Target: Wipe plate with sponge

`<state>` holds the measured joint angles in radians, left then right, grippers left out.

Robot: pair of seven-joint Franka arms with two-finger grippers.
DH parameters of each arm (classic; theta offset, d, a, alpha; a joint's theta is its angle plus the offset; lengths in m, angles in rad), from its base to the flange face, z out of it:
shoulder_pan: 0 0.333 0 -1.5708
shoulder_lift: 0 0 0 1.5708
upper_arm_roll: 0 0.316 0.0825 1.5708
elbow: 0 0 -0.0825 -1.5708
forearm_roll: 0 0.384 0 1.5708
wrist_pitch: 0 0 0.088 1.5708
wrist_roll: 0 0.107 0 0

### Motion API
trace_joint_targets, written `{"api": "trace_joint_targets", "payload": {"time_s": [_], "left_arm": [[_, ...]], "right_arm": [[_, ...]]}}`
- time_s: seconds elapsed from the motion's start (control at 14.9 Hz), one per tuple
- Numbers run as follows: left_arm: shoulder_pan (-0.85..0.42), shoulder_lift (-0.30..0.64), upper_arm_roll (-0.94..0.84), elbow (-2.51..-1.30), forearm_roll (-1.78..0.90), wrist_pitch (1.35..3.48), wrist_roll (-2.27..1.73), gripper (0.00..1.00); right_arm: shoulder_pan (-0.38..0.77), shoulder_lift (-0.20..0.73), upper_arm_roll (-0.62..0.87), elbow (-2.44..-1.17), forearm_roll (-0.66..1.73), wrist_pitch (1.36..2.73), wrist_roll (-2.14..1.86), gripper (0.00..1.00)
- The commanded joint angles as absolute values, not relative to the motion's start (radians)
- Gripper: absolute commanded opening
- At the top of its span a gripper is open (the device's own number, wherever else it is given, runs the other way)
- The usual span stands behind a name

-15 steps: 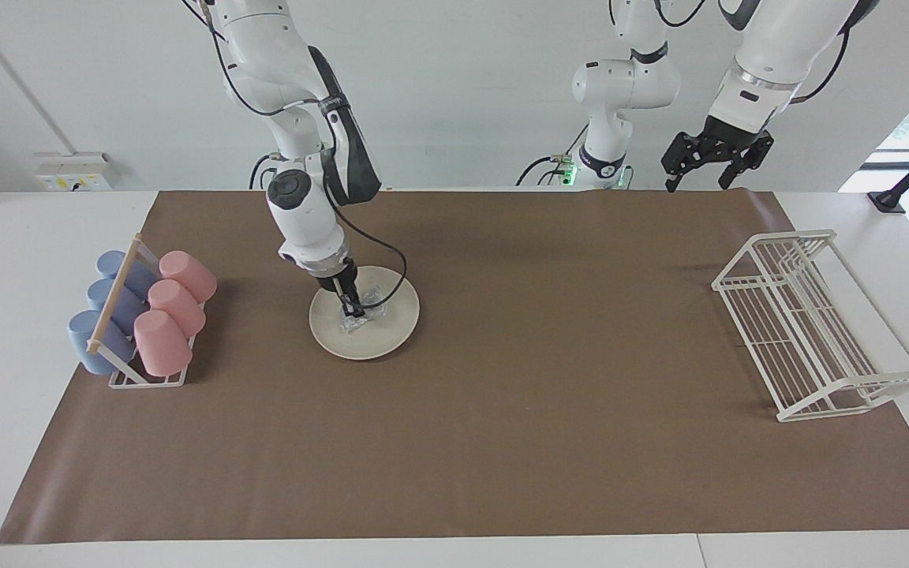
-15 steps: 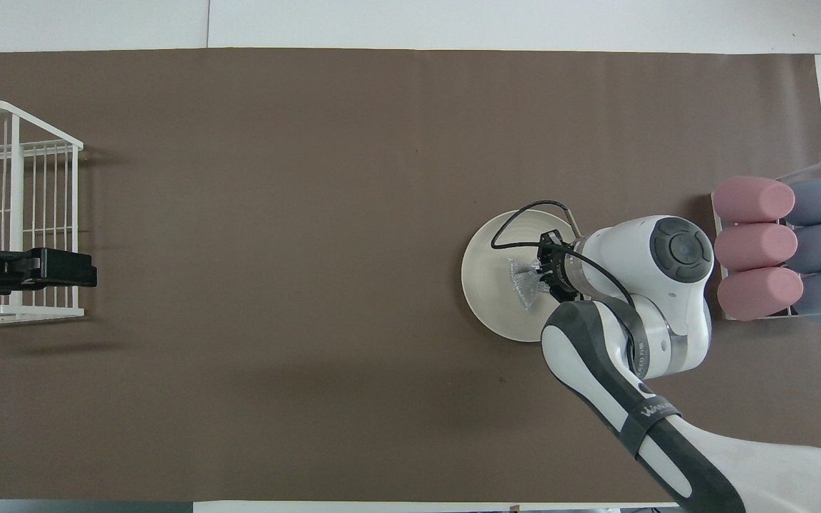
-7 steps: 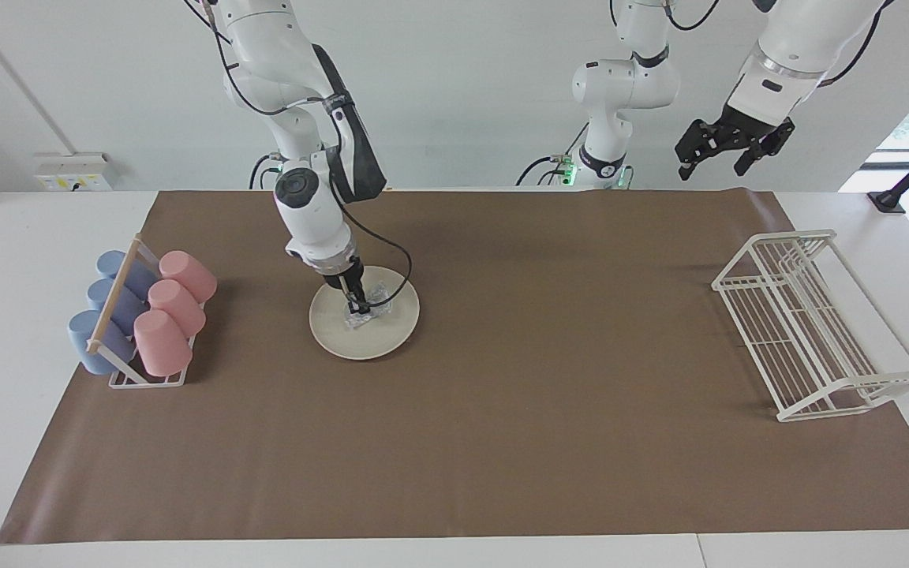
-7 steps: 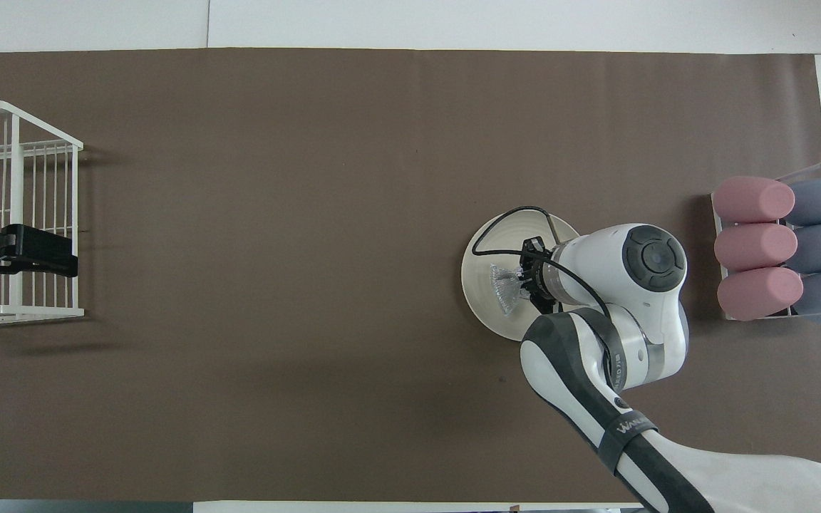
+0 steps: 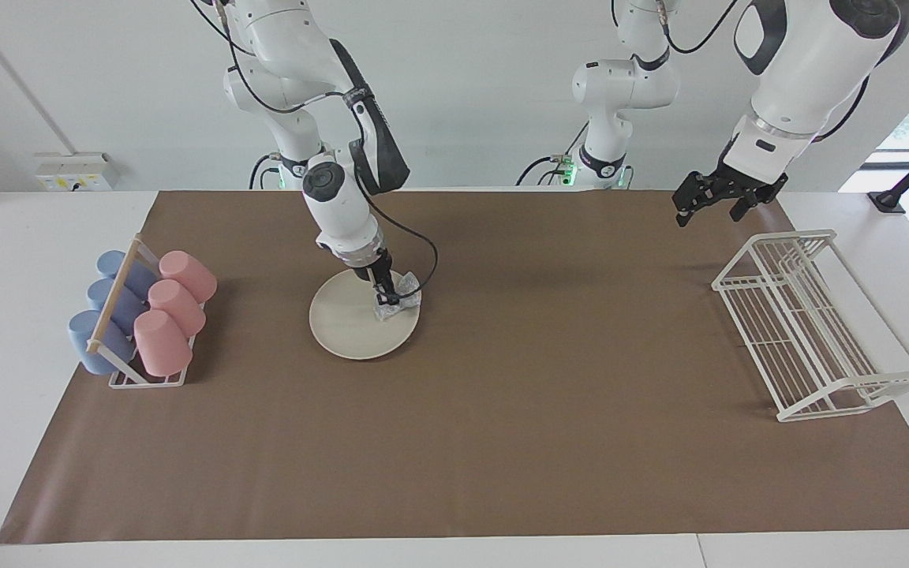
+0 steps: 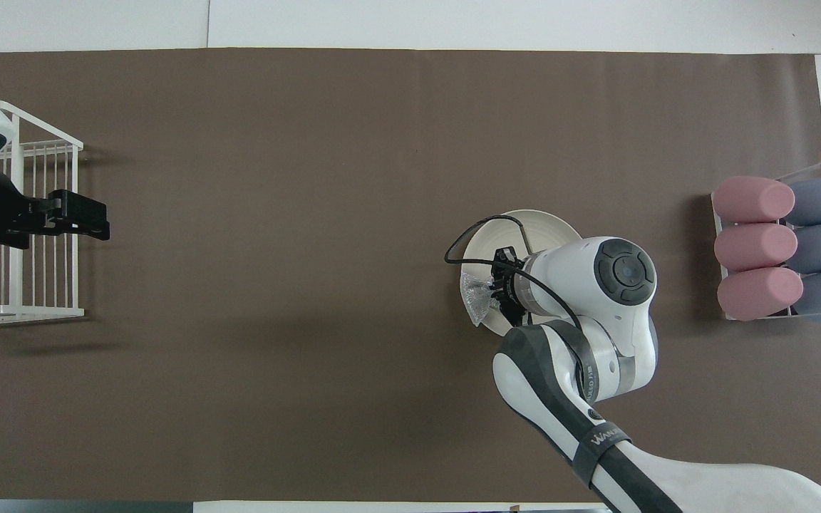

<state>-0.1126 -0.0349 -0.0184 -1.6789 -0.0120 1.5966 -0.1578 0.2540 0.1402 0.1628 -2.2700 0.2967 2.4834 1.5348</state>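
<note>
a long brown mat (image 5: 502, 442) covers nearly the whole white table (image 5: 20, 394). at the left arm's end of it sits a white wire dish rack (image 5: 817, 331), and the left gripper (image 5: 719, 207) hangs in the air high up by the middle of that rack's length, its dark fingers spread apart and holding nothing; in the overhead view it shows over the rack's bars (image 6: 75, 217). at the right arm's end a small rack (image 5: 139, 377) holds cups lying on their sides, three pink cups (image 5: 174, 308) on the side toward the plate and three blue cups (image 5: 111, 312) on the side toward the table's end, with a wooden bar (image 5: 115, 296) running across them. between the cup rack and the middle of the mat lies the plate (image 5: 348, 319), cream-white, flat on the mat. the right arm leans down over it, and the right gripper (image 5: 386, 298) has its fingertips pressed together, pinching the sponge (image 5: 399, 300), a crinkly silver wad. the sponge rests on the plate's rim, on the edge that faces the left arm's end of the table, partly overhanging it; from above it shows there too (image 6: 478, 299), beside the gripper (image 6: 502, 296). a black cable (image 5: 423, 260) loops from the right arm's wrist over the plate.
</note>
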Motion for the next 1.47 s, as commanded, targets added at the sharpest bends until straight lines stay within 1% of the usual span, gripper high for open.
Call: {"api": "trace_joint_targets", "payload": {"time_s": [0.0, 0.27, 0.6, 0.74, 1.01, 1.27, 1.41], "left_arm": [[-0.104, -0.054, -0.025, -1.709, -0.002, 1.626, -0.161, 1.00], [-0.106, -0.055, -0.025, -1.709, -0.002, 1.624, -0.166, 1.00], [-0.103, -0.057, -0.025, -1.712, -0.002, 1.620, -0.160, 1.00], [-0.103, -0.057, -0.025, -1.712, -0.002, 1.623, -0.163, 1.00], [-0.106, -0.057, -0.026, -1.712, -0.002, 1.624, -0.170, 1.00], [-0.112, -0.057, -0.026, -1.712, -0.002, 1.624, -0.172, 1.00], [-0.114, -0.057, -0.026, -1.712, -0.002, 1.637, -0.172, 1.00]], "right_arm": [[0.187, 0.150, 0.164, -2.281, 0.316, 2.493, 1.396, 0.00], [0.091, 0.144, 0.164, -2.290, 0.314, 2.456, 1.201, 0.00], [0.086, 0.143, 0.164, -2.292, 0.314, 2.451, 1.195, 0.00], [0.110, 0.143, 0.166, -2.299, 0.316, 2.457, 1.239, 0.00], [0.212, 0.144, 0.166, -2.296, 0.314, 2.499, 1.429, 0.00], [0.238, 0.146, 0.166, -2.290, 0.316, 2.502, 1.483, 0.00], [0.239, 0.141, 0.166, -2.257, 0.316, 2.479, 1.499, 0.00]]}}
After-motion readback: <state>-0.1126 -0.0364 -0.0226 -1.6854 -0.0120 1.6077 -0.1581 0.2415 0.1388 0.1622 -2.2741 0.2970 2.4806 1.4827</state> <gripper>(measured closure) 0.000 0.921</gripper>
